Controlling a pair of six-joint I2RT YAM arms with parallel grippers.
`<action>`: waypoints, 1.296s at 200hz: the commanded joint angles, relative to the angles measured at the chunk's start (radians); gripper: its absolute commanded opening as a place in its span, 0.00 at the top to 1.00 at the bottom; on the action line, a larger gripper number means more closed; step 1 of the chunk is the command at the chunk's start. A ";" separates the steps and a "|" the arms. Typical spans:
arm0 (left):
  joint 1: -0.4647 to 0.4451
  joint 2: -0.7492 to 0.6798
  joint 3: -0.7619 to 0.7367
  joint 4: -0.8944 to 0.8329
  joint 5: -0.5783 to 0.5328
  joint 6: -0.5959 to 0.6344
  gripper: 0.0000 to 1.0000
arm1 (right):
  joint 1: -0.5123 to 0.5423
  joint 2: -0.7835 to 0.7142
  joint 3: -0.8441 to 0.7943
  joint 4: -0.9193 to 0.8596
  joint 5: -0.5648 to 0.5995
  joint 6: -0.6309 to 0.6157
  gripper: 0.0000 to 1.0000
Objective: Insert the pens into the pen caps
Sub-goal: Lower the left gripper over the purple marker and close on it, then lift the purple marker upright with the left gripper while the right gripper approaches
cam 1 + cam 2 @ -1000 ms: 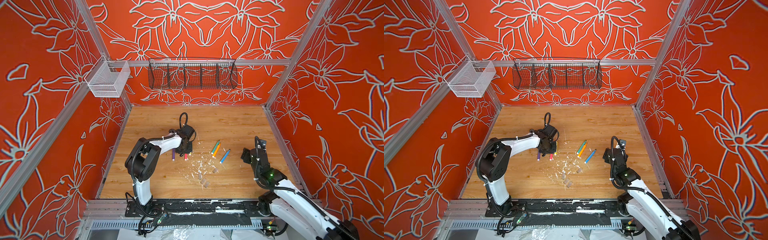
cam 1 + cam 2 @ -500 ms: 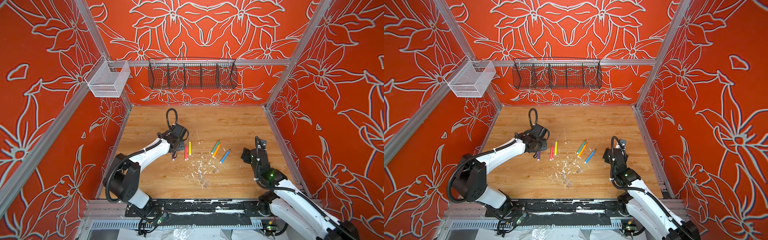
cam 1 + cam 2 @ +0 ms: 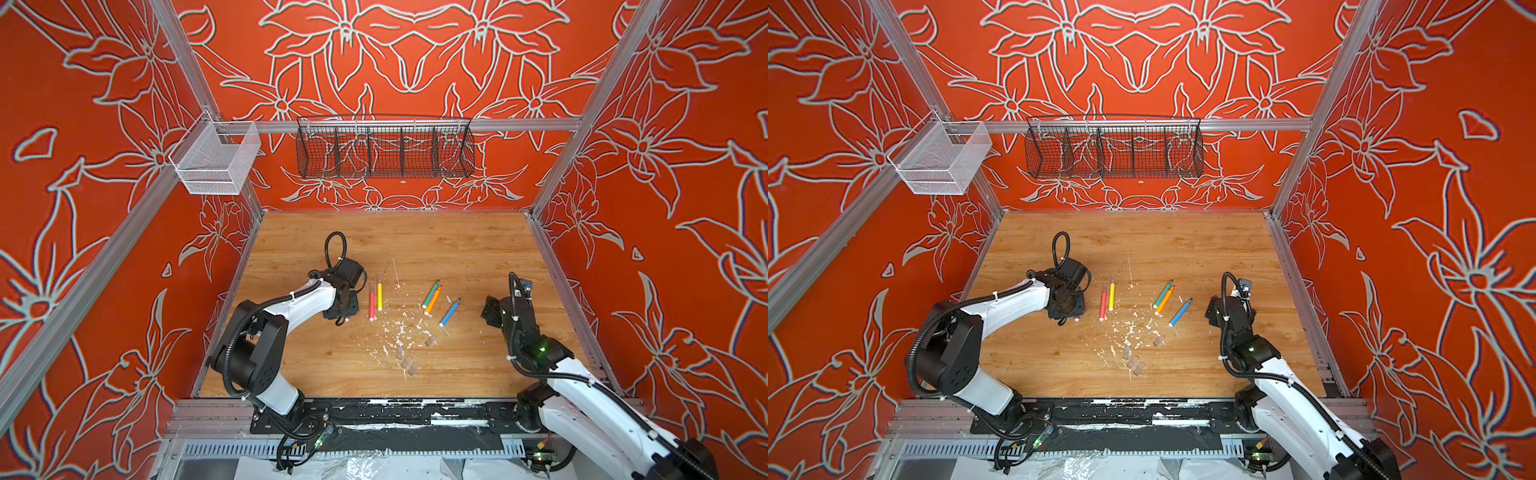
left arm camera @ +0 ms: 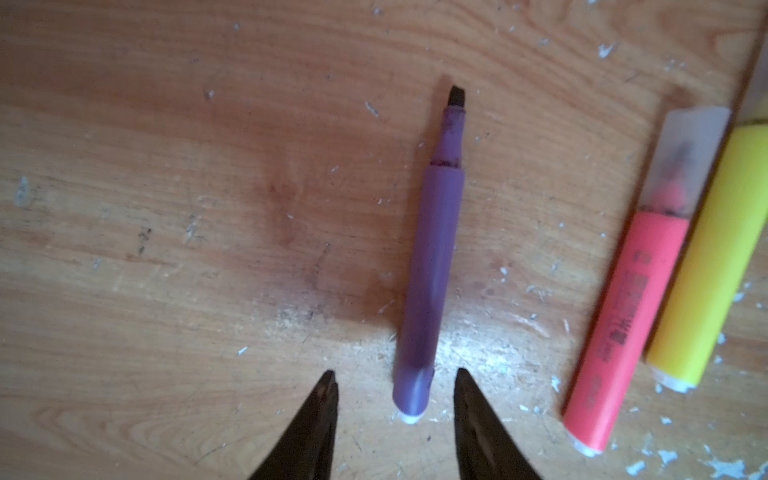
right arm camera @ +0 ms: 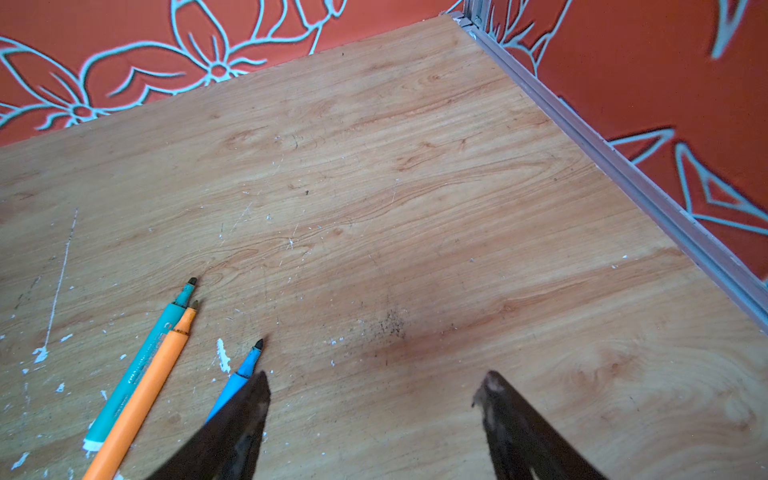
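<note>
Since the earlier frame, the left end effector (image 4: 395, 373) has shifted leftward off the pink pen (image 3: 372, 305) and yellow pen (image 3: 379, 297), which now lie uncovered side by side left of centre in a top view. Its jaws stand partly open, straddling the white rear end of the uncapped purple pen (image 4: 432, 266) (a gap shows on each side), which lies flat on the counter (image 3: 415, 249). The pink pen carries a translucent cap (image 4: 685, 158). The green pen (image 3: 431, 293), orange pen (image 3: 433, 300) and blue pen (image 3: 450, 312) lie uncapped right of centre. Four loose caps (image 3: 406, 361) lie below them among white flecks (image 3: 401, 330). The right end effector (image 5: 374, 386) is wide open and holds nothing.
</note>
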 commanded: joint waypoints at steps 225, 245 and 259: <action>0.039 0.245 0.140 -0.066 0.028 0.085 0.88 | -0.003 -0.026 -0.004 0.007 -0.008 0.004 0.18; 0.039 0.242 0.140 -0.062 0.037 0.087 0.93 | -0.004 -0.026 -0.004 0.006 -0.008 0.004 0.18; 0.039 0.228 0.135 -0.056 0.037 0.090 0.96 | -0.003 -0.026 -0.003 0.003 -0.004 0.005 0.18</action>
